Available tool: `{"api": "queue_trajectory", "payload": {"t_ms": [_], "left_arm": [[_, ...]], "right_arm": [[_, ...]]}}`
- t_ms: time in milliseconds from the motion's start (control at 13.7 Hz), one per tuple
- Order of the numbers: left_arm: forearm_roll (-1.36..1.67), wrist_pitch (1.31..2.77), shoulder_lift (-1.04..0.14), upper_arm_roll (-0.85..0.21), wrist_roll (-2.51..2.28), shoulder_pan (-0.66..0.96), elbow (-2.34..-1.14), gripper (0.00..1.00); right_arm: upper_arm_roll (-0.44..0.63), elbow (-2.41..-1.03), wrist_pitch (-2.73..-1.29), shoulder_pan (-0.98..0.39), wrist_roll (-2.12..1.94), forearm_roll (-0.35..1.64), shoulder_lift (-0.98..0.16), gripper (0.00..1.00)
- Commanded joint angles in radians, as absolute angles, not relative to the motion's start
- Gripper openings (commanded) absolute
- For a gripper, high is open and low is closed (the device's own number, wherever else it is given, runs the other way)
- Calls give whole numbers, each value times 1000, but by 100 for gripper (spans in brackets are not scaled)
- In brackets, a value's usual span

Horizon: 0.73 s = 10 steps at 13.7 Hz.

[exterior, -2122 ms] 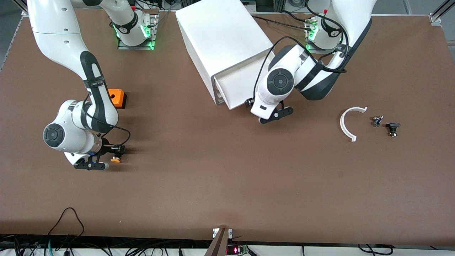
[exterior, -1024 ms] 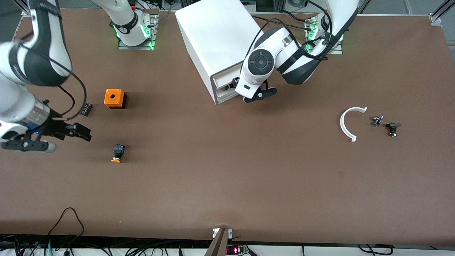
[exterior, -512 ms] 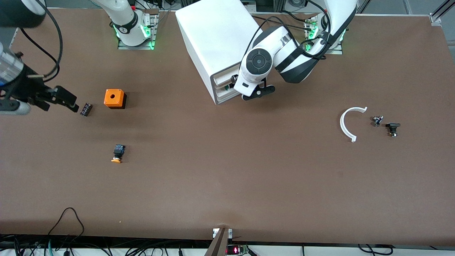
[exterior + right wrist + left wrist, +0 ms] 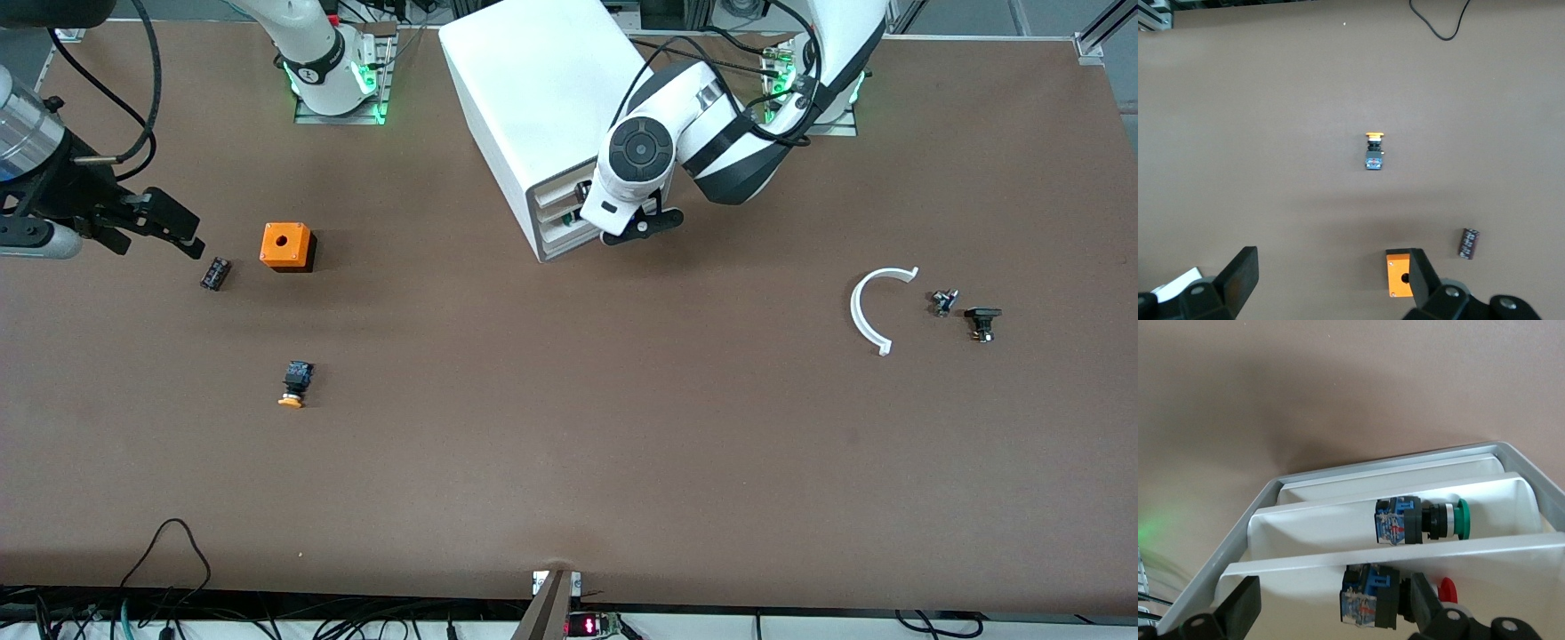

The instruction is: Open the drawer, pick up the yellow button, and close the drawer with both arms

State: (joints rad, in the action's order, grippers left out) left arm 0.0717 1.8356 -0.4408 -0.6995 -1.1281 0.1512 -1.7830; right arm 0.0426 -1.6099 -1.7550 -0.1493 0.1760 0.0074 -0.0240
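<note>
The button (image 4: 293, 384) lies on its side on the table, free, nearer the front camera than the orange cube; it also shows in the right wrist view (image 4: 1374, 152). My right gripper (image 4: 147, 233) is open and empty, up in the air over the right arm's end of the table; its midpoint in the right wrist view (image 4: 1331, 287) is over bare table. The drawer (image 4: 556, 189) is pushed into the white cabinet (image 4: 542, 89), its front about level with the grey rim. My left gripper (image 4: 613, 229) is open at the cabinet front, holding nothing (image 4: 1331, 613).
An orange cube with a hole (image 4: 286, 246) and a small black part (image 4: 214, 273) lie near the right gripper. A white arc (image 4: 876, 307) and two small black parts (image 4: 981, 322) lie toward the left arm's end. The stacked drawers hold green-capped (image 4: 1425, 520) and red-capped (image 4: 1391, 600) parts.
My right gripper let go of the button on the table, then rose and moved away toward the right arm's end. My left gripper pushed the open drawer back into the cabinet.
</note>
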Motion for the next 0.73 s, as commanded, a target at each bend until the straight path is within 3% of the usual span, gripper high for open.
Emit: {"api": "queue_trajectory", "payload": {"t_ms": [0,366,659], "left_arm": [[110,1825,-430,-710,-1127,166,-1795,99],[101,1813,-410,-710,-1109,112,-1772,99],[87,1703,-391,-703,-999,26,-1662,99]], "right_arm": [[-104,-1618,-1735,3,187,-28,-3,100],[-130,-1620,-1695,25,179,-34,17,100],[-114,-1615,-1694,26,105,-40,17,100]]}}
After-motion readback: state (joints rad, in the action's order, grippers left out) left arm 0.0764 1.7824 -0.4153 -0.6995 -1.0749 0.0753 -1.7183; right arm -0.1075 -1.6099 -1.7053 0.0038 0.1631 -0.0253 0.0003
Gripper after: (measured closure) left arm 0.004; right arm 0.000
